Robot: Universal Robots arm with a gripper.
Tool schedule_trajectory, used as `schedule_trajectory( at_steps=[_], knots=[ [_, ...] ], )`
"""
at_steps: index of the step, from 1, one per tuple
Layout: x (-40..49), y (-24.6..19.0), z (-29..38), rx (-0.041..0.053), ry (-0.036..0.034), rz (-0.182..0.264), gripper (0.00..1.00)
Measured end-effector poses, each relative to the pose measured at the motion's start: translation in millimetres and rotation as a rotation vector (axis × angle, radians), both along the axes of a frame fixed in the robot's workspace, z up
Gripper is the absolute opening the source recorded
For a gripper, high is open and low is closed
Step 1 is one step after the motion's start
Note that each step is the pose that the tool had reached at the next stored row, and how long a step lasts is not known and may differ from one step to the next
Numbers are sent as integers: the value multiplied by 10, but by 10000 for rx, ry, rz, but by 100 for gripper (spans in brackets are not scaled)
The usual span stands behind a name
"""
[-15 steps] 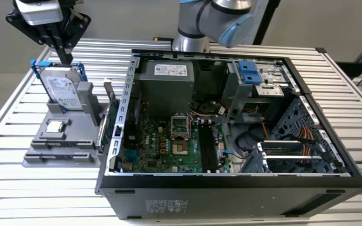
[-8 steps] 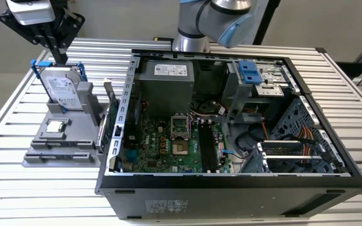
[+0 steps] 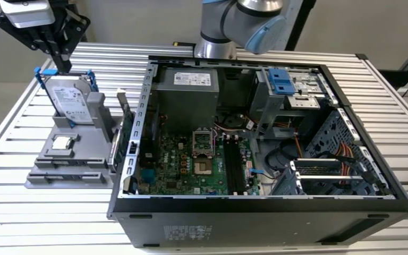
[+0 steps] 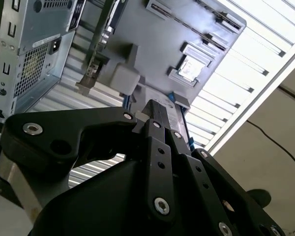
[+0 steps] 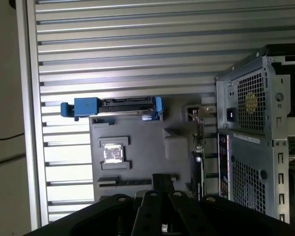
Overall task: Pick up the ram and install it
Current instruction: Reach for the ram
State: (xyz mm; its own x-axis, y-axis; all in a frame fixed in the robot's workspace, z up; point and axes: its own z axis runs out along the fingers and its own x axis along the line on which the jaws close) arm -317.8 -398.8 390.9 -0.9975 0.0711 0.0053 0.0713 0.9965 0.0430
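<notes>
My gripper [image 3: 65, 65] hangs at the exterior view's far left, above the back end of the grey parts holder [image 3: 55, 178], fingers shut with nothing between them. Just below it, the silver hard drive [image 3: 72, 100] stands upright in its blue frame. The ram [image 3: 117, 147] looks like the thin dark sticks standing on edge in the long slots at the holder's front end. It is seen edge-on in the first wrist view [image 5: 202, 152] and is well apart from the gripper. The gripper's black fingers [image 5: 162, 181] point down over the holder.
A small square processor chip [image 3: 62, 142] lies in a pocket of the holder [image 5: 137, 147]. The open case shows the motherboard [image 3: 189, 164] with long dark slots [image 3: 234, 162], a power supply [image 3: 189, 90] and drive cages. All of it rests on a slatted metal table [image 3: 41, 212].
</notes>
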Motion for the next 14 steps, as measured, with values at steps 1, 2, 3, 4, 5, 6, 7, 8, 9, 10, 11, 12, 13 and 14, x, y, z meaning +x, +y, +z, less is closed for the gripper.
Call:
schedule_trajectory(
  at_steps=[1, 2, 3, 4, 5, 6, 7, 8, 9, 10, 11, 12, 13, 14],
  knots=[
    [-11, 0, 0, 0, 0, 0, 0],
    [-21, 0, 0, 0, 0, 0, 0],
    [-32, 0, 0, 0, 0, 0, 0],
    [-43, 0, -1, 0, 0, 0, 0],
    [-53, 0, -1, 1, -1, 0, 0],
    [-64, 0, -2, 1, -1, 0, 0],
    [-76, 0, -1, 1, 0, 0, 0],
    [-86, 0, -2, 1, -1, 0, 0],
    [-97, 0, -2, 0, -1, 1, 0],
    [-108, 0, -2, 0, 0, 0, 0],
    [-118, 0, -2, 0, -1, 0, 0],
    [-128, 0, -2, 0, -1, 0, 0],
    [-139, 0, -2, 0, 0, 0, 0],
    [-149, 0, -2, 0, 0, 0, 0]
  ],
)
